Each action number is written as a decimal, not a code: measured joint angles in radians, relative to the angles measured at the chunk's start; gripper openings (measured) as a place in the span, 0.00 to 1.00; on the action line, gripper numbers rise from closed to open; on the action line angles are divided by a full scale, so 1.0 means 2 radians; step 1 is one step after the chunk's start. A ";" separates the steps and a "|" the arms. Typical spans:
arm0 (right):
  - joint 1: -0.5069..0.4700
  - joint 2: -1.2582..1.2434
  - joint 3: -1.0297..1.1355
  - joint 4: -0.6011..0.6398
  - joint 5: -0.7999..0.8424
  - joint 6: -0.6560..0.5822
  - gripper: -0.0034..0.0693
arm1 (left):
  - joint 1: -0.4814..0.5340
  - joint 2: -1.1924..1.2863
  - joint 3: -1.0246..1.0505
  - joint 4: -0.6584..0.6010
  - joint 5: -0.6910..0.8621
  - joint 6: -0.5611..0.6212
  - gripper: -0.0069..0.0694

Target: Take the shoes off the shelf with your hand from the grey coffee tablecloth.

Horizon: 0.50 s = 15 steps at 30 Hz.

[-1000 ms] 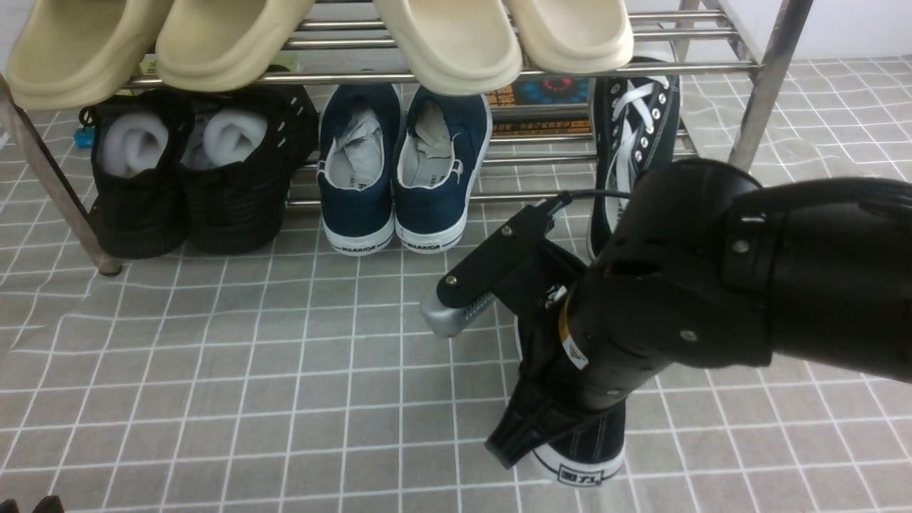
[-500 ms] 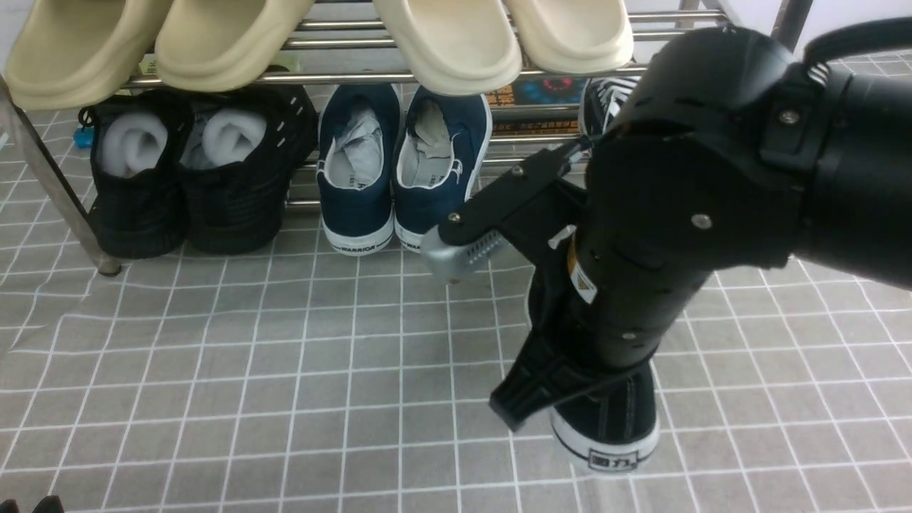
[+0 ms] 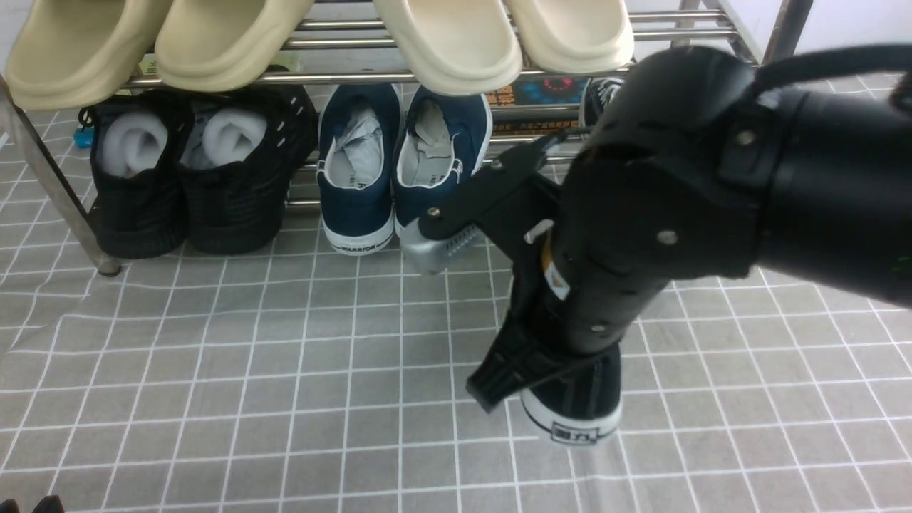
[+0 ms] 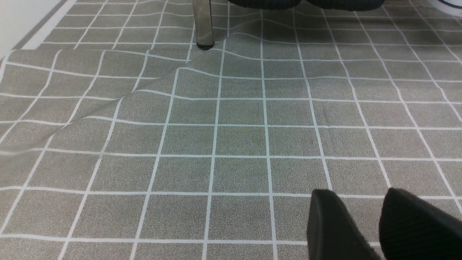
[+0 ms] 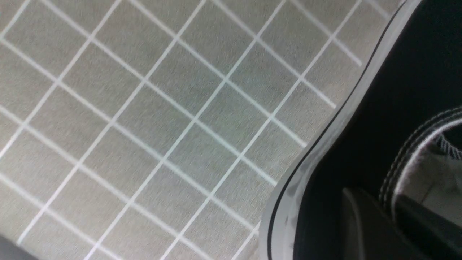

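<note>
My right gripper (image 5: pixel 388 213) is shut on the collar of one black canvas shoe (image 5: pixel 379 108), one finger inside and one outside. In the front view that shoe (image 3: pixel 573 406) hangs heel-down under the bulky right hand (image 3: pixel 641 214), low over the grey coffee tablecloth (image 3: pixel 249 370), in front of the shelf (image 3: pixel 342 77). Whether the heel touches the cloth I cannot tell. The other shoe (image 3: pixel 602 92) of the pair shows only as a sliver on the lower tier behind the arm. My left gripper (image 4: pixel 359 196) hovers open over bare cloth.
Beige slippers (image 3: pixel 456 43) lie on the top tier. Black knit shoes (image 3: pixel 192 178) and navy sneakers (image 3: pixel 399 171) stand on the lower tier. A shelf leg (image 4: pixel 203 21) stands by a raised fold in the cloth (image 4: pixel 119 97).
The right arm has risen and then shifted left with the shoe in its grip. It now covers the laced sneaker on the shelf that showed a second ago. The left gripper's tips have not moved.
</note>
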 joint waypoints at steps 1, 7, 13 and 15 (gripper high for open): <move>0.000 0.008 0.000 -0.010 -0.010 0.000 0.10 | 0.000 0.000 0.000 0.000 0.000 0.000 0.40; 0.000 0.046 0.000 -0.050 -0.044 0.000 0.11 | 0.000 0.000 0.000 0.000 0.000 0.000 0.40; 0.001 0.069 0.000 -0.040 -0.047 0.000 0.23 | 0.000 0.000 0.000 0.000 0.000 0.000 0.40; 0.000 0.070 -0.001 -0.034 -0.047 0.000 0.34 | 0.000 0.000 0.000 0.000 0.000 0.000 0.40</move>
